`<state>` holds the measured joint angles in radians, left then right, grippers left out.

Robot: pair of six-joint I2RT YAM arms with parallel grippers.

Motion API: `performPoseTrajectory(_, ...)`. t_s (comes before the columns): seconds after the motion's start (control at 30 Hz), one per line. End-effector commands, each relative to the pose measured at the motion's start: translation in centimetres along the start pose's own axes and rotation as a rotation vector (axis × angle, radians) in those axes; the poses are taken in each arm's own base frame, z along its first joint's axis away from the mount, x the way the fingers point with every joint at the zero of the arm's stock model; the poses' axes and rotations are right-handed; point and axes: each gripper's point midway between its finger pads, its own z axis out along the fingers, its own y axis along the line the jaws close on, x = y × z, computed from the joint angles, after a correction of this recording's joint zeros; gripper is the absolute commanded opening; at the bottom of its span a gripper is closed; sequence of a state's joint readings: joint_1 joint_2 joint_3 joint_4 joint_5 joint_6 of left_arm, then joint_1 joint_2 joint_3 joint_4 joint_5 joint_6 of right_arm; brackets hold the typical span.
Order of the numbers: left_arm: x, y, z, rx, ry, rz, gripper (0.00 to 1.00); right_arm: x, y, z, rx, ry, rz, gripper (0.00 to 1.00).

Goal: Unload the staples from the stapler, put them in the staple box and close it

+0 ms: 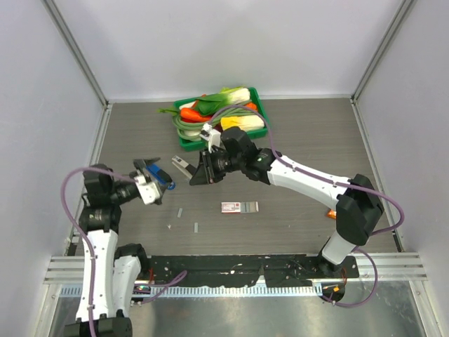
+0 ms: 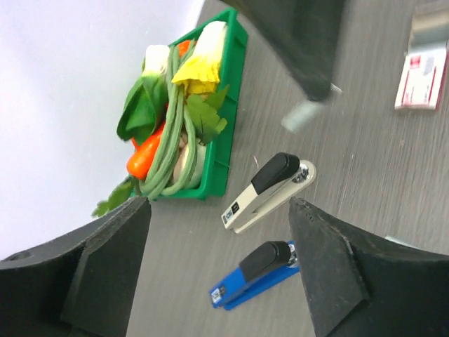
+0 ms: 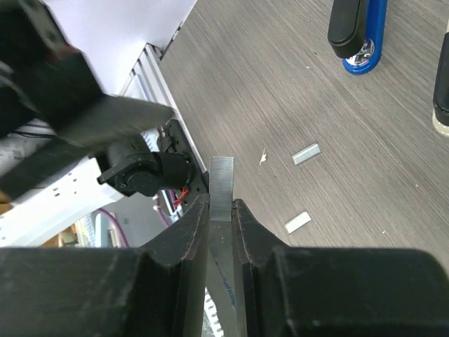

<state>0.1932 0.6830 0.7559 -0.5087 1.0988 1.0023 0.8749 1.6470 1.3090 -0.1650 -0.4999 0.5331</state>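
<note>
The stapler [image 1: 182, 166], black with a silver-white body, lies on the table left of my right gripper [image 1: 193, 177]. It also shows in the left wrist view [image 2: 270, 191] and at the right edge of the right wrist view [image 3: 442, 84]. My right gripper [image 3: 222, 203] is shut on a strip of staples [image 3: 222, 179], which sticks out past its fingertips, held above the table. Two more strips of staples [image 3: 306, 154] [image 3: 298, 222] lie loose on the table [image 1: 179, 211]. My left gripper [image 2: 221, 281] is open and empty, above and apart from the stapler.
A blue stapler [image 2: 256, 274] lies beside the black one, under my left gripper [image 1: 151, 184]. A pink-and-white box [image 1: 240, 206] lies mid-table. A green tray [image 1: 259, 98] of vegetables stands at the back. A small orange thing [image 1: 330, 214] lies by the right arm.
</note>
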Motion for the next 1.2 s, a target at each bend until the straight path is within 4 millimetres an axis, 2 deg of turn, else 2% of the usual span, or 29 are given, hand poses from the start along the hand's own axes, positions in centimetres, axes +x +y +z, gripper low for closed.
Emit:
performPoseTrajectory(0.0,-0.7,1.0,0.7,-0.099,-0.050,0.579,0.87,-1.7,3.5,-2.1,-0.120,-0.037,0.012,0.07)
performPoseTrajectory(0.1,-1.5,1.0,1.3,-0.113,-0.106,0.683,0.89,-1.7,3.9,-2.4,-0.145,-0.046,0.027,0.07)
performPoseTrajectory(0.2,-2.0,1.0,1.7,-0.119,-0.114,0.756,0.84,-1.2,4.1,-2.4,-0.182,-0.042,0.067,0.07)
performPoseTrajectory(0.23,-2.6,0.7,1.7,-0.123,-0.132,0.789,0.82,-1.7,4.8,-2.5,-0.220,-0.060,0.078,0.07)
performPoseTrajectory(0.3,-2.9,-0.4,2.0,-0.112,-0.178,0.858,0.79,-1.3,4.7,-2.3,-0.248,-0.058,0.115,0.07)
performPoseTrajectory(0.37,-3.8,-1.4,1.9,-0.104,-0.234,0.941,0.75,-1.6,5.5,-2.3,-0.307,-0.068,0.162,0.06)
performPoseTrajectory(0.43,-4.0,-2.0,1.9,-0.101,-0.255,1.015,0.73,-2.5,6.5,-2.7,-0.365,-0.104,0.167,0.06)
performPoseTrajectory(0.57,-4.1,-2.8,1.9,-0.093,-0.271,1.094,0.70,-2.8,7.1,-3.1,-0.404,-0.103,0.213,0.06)
performPoseTrajectory(0.87,-3.8,-3.8,1.8,-0.060,-0.284,1.107,0.67,-2.8,7.4,-3.0,-0.453,-0.098,0.249,0.06)
performPoseTrajectory(1.1,-4.2,-4.0,1.6,-0.068,-0.285,1.105,0.52,-3.3,7.6,-2.6,-0.497,-0.106,0.274,0.06)
performPoseTrajectory(1.17,-4.2,-4.1,1.6,-0.066,-0.289,1.105,0.52,-3.2,7.6,-2.3,-0.513,-0.094,0.301,0.06)
